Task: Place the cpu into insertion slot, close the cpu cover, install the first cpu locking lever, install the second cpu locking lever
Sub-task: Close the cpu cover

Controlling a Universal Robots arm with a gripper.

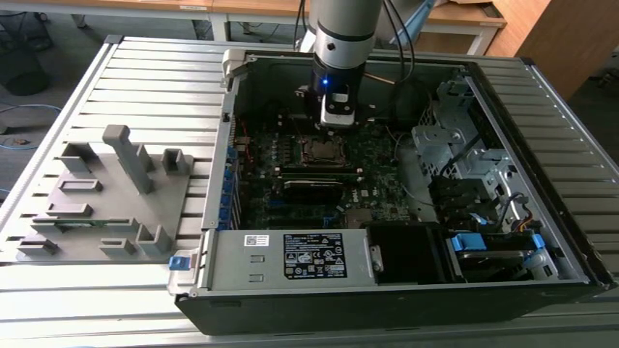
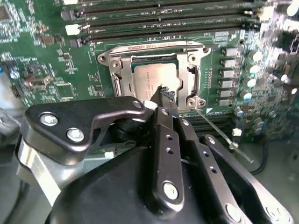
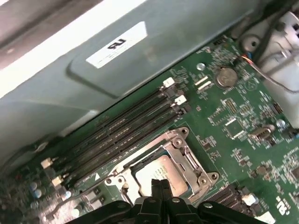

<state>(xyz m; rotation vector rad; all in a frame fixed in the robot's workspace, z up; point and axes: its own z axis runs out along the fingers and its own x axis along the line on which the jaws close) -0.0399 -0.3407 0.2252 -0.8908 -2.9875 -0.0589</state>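
The cpu (image 2: 148, 83) lies flat in the insertion slot (image 1: 324, 151) on the green board, its dull metal top showing through the window of the cpu cover (image 2: 122, 77). The cover lies down flat around the chip, as the first wrist view also shows: cpu (image 3: 163, 171), cpu cover (image 3: 186, 150). My gripper (image 2: 163, 99) is shut with nothing between its fingers, tips right over the chip's near edge (image 3: 160, 184). A thin wire locking lever (image 2: 218, 129) sticks out sideways from the socket corner, unlatched. In the exterior view the gripper (image 1: 337, 122) hangs just behind the socket.
Long black memory slots (image 2: 163, 18) run beside the socket. A silver box with a white label (image 1: 290, 257) closes the case's near side. Drive cages (image 1: 464, 152) and cables crowd the exterior view's right. A grey fixture (image 1: 106, 196) stands outside the case on the exterior view's left.
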